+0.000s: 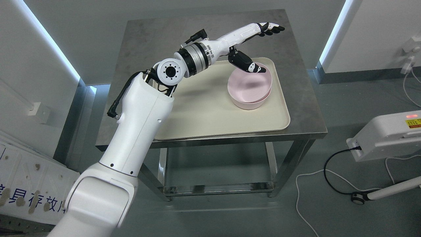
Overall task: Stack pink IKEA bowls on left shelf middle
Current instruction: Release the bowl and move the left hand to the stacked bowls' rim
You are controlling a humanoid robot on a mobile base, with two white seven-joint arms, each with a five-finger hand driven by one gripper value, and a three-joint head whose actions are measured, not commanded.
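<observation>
1. One left robot hand [255, 46] reaches over the far side of the bench [306, 108], fingers [273, 28] stretched out and apart, gripping nothing.
2. Its thumb [251, 65] dips over the far rim of the pink bowls [250, 87]; contact is unclear.
3. Below the robot hand, these two nested bowls sit on the cream tray [210, 115].

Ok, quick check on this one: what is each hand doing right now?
Left hand: open, fingers extended beyond the pink bowls, thumb dipping over the rim, gripping nothing.
Right hand: not in view.
</observation>
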